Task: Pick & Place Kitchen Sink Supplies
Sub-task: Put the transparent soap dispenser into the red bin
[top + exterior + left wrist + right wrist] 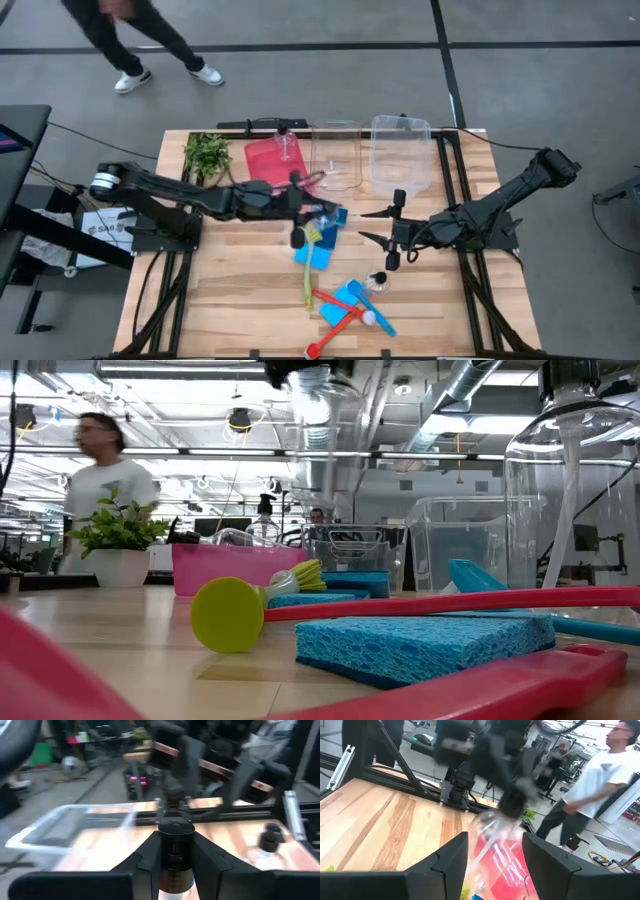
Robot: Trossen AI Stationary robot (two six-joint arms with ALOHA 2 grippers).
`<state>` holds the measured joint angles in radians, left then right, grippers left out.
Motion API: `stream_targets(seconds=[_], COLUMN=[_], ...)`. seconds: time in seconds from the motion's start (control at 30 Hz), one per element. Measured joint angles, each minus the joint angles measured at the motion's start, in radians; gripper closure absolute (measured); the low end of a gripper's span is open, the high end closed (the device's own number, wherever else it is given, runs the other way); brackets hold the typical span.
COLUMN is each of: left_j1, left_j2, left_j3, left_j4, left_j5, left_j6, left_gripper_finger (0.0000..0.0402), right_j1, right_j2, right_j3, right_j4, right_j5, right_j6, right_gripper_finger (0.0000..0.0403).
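Note:
My left gripper (318, 203) reaches in from the table's left and is shut on a small clear bottle (175, 889) with a black pump top. It stands just near of the red bin (262, 160), which holds another clear bottle (287, 148). The held bottle also shows high up in the low view (325, 420). My right gripper (372, 226) is open and empty at mid-table, pointing toward the table's left edge. A third bottle (380, 280) stands on the table. Blue sponges (322, 240) and yellow-green (308, 275), red (335, 303) and blue (376, 320) brushes lie on the near middle of the table. My left gripper pinches the bottle's black pump top (175, 832) between its two fingers (147, 855), one on each side. In the low view the clear body hangs below the gripper, lifted clear of the table.
Two clear plastic bins (335, 155) (400, 152) stand at the far edge, right of the red bin. A leafy green plant (206, 155) stands at the far left. A person (140, 40) walks beyond the table's far edge. Bare wood lies at the near left.

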<state>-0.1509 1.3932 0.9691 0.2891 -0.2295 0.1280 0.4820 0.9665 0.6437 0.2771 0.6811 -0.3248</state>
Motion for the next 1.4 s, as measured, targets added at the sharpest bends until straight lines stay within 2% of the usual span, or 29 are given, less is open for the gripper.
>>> stream_targets(seconds=[0.23, 0.4, 0.57, 0.73, 0.9, 1.03, 1.4], left_j1=[0.003, 0.032, 0.13, 0.286, 0.448, 0.538, 0.637], left_j2=[-0.2, -0.336, -0.48, -0.579, -0.6, -0.571, -0.445], left_j3=[0.0, -0.02, -0.153, -0.329, -0.465, -0.547, -0.647], left_j4=[-0.16, -0.237, -0.228, -0.1, 0.044, 0.137, 0.351], left_j5=[-0.192, -0.261, -0.289, -0.278, -0.154, -0.13, -0.092], left_j6=[0.075, 0.078, 0.065, 0.044, -0.005, -0.023, -0.053], left_gripper_finger=[0.0324, 0.0323, 0.0326, 0.0323, 0.0325, 0.0323, 0.0323], right_j1=[0.0, 0.0, 0.0, 0.0, 0.0, -0.006, -0.044], right_j2=[0.0, 0.0, 0.0, 0.0, 0.0, 0.0, 0.002], right_j3=[0.0, 0.0, 0.0, 0.0, 0.0, 0.0, 0.0], right_j4=[0.0, 0.0, 0.0, 0.0, 0.0, 0.0, -0.004], right_j5=[0.0, 0.0, 0.0, 0.0, 0.0, -0.003, -0.003], right_j6=[0.0, 0.0, 0.0, 0.0, 0.0, 0.001, 0.019], right_gripper_finger=[0.0221, 0.0221, 0.0221, 0.0221, 0.0221, 0.0221, 0.0221])
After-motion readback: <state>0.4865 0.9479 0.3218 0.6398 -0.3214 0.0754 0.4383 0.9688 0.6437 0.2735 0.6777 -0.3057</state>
